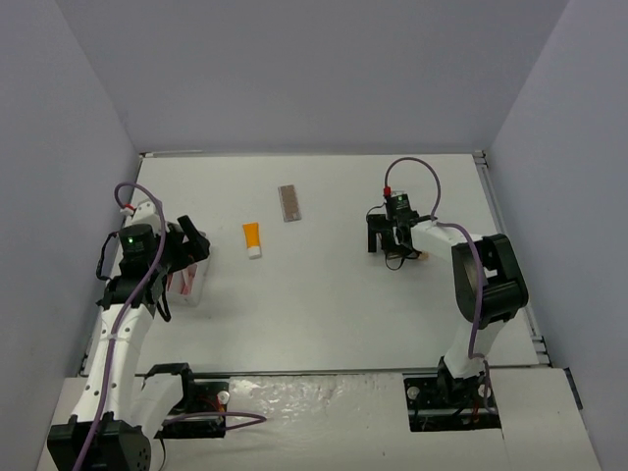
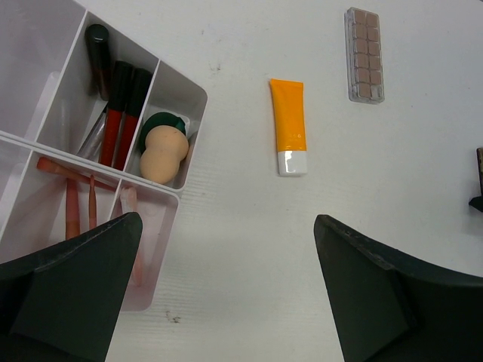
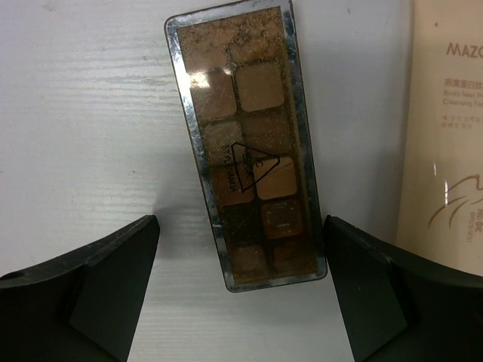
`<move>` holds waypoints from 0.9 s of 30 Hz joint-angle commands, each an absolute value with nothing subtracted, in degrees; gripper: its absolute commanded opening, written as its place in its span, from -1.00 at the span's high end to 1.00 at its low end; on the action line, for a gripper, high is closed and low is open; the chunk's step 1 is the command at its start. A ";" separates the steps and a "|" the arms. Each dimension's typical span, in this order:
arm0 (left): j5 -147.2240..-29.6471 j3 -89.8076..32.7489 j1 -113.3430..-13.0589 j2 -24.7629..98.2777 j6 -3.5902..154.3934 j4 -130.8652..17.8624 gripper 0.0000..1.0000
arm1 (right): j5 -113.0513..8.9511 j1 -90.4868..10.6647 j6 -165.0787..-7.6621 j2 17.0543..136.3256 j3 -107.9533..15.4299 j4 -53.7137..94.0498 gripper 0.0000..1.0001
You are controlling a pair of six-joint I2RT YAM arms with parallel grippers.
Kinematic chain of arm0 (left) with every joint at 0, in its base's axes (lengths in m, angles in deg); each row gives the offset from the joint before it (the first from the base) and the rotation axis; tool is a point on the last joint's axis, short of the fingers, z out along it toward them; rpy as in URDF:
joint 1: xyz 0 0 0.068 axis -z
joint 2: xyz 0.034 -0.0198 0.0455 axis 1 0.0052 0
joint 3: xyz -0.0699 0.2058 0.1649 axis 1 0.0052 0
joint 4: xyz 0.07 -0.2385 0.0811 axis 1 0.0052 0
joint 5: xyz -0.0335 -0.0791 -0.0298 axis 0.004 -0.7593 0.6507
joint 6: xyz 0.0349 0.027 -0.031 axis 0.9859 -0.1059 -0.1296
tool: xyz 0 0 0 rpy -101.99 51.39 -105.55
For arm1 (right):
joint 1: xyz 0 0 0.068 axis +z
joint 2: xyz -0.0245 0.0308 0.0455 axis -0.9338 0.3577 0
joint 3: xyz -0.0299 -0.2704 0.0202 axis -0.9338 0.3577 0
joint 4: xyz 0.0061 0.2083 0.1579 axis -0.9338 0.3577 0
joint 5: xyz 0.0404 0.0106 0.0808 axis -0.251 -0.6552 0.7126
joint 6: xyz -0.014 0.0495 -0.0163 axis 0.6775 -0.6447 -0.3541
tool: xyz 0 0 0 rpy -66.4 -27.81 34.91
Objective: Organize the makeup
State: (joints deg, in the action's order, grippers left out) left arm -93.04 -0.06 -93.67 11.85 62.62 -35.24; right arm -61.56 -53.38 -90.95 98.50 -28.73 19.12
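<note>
You see orange tube (image 1: 252, 238) lying left of centre on table (image 1: 324, 294), white cap toward arm bases. Brown palette (image 1: 288, 203) lies beyond it, apart. Left gripper (image 1: 194, 242) hangs over white box (image 1: 192, 282) (contents mostly hidden). Right gripper (image 1: 385, 237) sits low, well apart from tube.
</note>
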 commanded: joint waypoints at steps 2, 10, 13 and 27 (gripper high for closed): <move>-94.60 -3.82 -93.57 11.71 61.76 -37.35 -0.94 | -60.74 -53.92 -90.37 98.88 -29.77 18.43 -0.62; -99.84 -3.97 -92.84 13.54 60.04 -39.72 -0.94 | -58.42 -51.68 -90.98 95.91 -27.16 17.33 0.20; -103.11 -4.60 -91.07 13.99 58.46 -39.89 -0.94 | -58.89 -48.29 -91.15 93.32 -25.09 15.06 0.39; -101.21 -7.93 -72.12 14.60 46.84 -42.27 -0.94 | -62.58 -19.19 -91.38 73.46 -14.26 -9.72 0.85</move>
